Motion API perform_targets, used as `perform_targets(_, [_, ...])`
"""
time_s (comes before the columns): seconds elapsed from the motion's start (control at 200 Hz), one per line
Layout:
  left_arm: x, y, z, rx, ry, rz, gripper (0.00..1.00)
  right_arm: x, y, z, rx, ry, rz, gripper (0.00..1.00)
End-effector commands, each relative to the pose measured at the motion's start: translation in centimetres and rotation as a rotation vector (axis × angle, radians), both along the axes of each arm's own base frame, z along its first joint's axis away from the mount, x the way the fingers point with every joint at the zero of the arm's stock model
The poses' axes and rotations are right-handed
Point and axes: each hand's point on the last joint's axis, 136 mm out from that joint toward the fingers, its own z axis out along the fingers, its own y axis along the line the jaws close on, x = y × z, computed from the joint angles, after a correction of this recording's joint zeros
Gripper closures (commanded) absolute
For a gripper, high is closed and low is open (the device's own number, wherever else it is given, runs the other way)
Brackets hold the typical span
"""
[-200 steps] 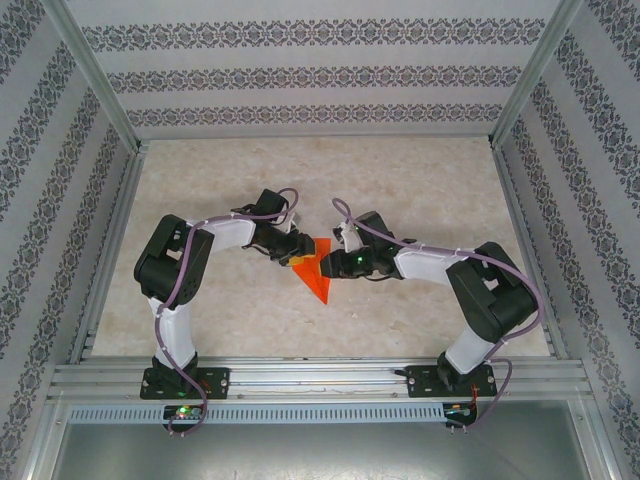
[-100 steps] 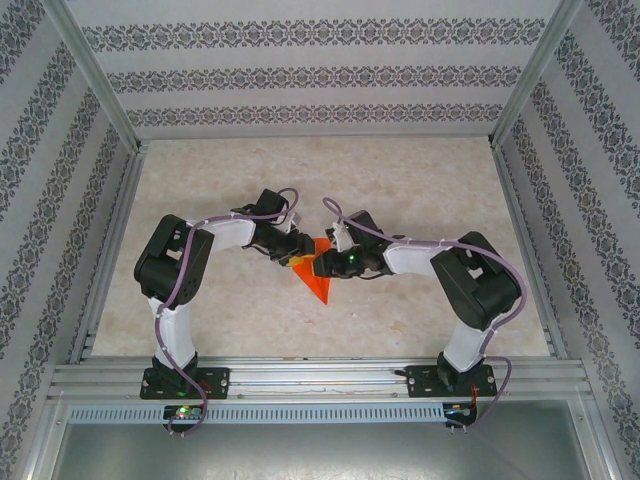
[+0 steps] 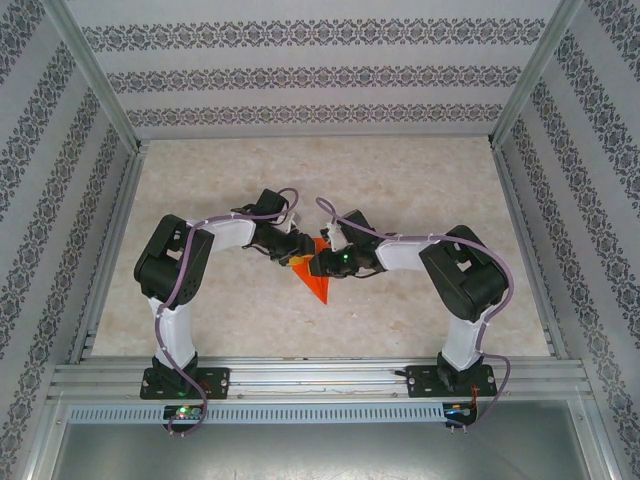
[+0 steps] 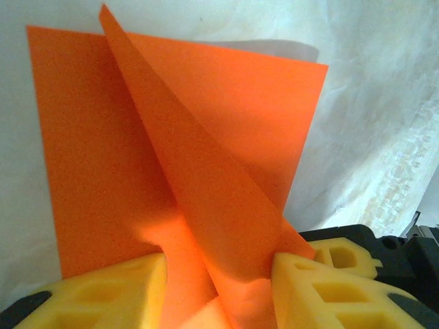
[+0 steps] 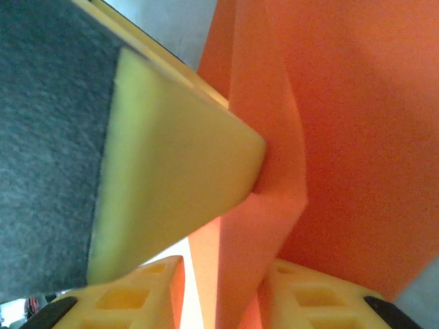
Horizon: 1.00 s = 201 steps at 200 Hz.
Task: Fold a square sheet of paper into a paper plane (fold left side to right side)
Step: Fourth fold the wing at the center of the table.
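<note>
Both left fingers (image 4: 103,295) and right fingers (image 5: 315,295) are part open around the paper plane (image 3: 318,284) on open table (image 3: 400,180).

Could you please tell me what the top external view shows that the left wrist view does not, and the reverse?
Top external: the left arm and right arm meet over the orange paper on the beige table, the paper's tip pointing toward the bases. Left wrist: a raised, tapering flap stands off the flat layer and runs between the yellow pads of the left end effector. Both: the orange paper, partly folded.
</note>
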Motion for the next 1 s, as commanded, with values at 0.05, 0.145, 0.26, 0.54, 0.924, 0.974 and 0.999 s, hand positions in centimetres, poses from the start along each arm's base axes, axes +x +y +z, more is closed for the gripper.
perform_targets(0.05, [-1.6,1.6,-3.1,0.124,0.065,0.004,0.54,0.3,1.0,0.2,0.025,-0.004,0.02,0.7])
perform_targets(0.145, [-1.5,1.6,-3.1,0.125,0.063,0.005,0.54,0.5,1.0,0.2,0.029,0.0,0.022,0.73])
perform_targets(0.26, [-1.6,1.7,-3.1,0.127,0.065,0.006,0.54,0.7,0.9,0.3,0.031,-0.004,0.019,0.77])
perform_targets(0.54, [-1.7,1.9,-3.4,0.144,0.065,0.003,0.54,0.7,0.4,0.2,0.033,0.002,0.012,0.86])
perform_targets(0.924, [-1.7,2.0,-3.5,0.148,0.068,0.002,0.54,0.8,-0.1,2.3,0.072,-0.023,-0.003,0.73])
perform_targets(0.974, [-1.7,2.0,-3.5,0.149,0.068,0.002,0.54,0.8,-0.2,2.6,0.079,-0.028,-0.004,0.7])
perform_targets(0.999, [-1.6,2.0,-3.5,0.149,0.067,0.003,0.54,0.8,-0.4,2.7,0.081,-0.028,-0.008,0.69])
